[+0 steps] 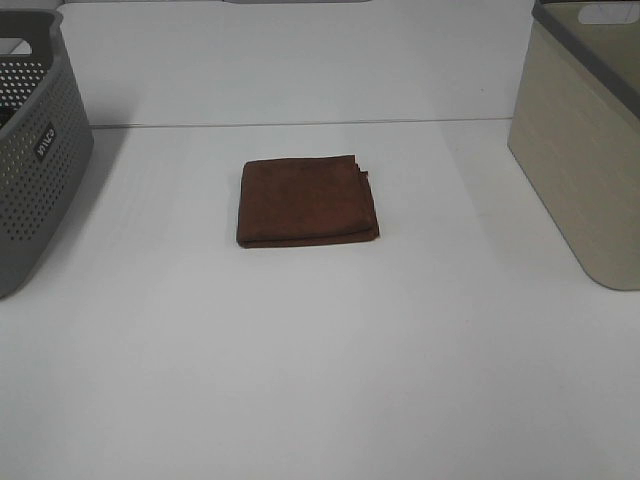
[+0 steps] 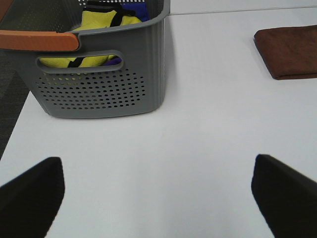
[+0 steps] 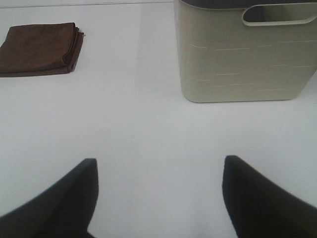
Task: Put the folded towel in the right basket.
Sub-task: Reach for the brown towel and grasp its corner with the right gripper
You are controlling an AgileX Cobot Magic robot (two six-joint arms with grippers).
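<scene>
Towel: lying on worktop, untouched.
Right basket: standing well apart.
Left gripper, right gripper: hanging spread, empty.
Remaining: grasping, carrying, dropping.

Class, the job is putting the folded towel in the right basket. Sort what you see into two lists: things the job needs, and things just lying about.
Needed for the job:
- brown folded towel, mid-table
- beige basket, on the right

Just lying about:
- grey perforated basket, on the left
- yellow item inside that basket
</scene>
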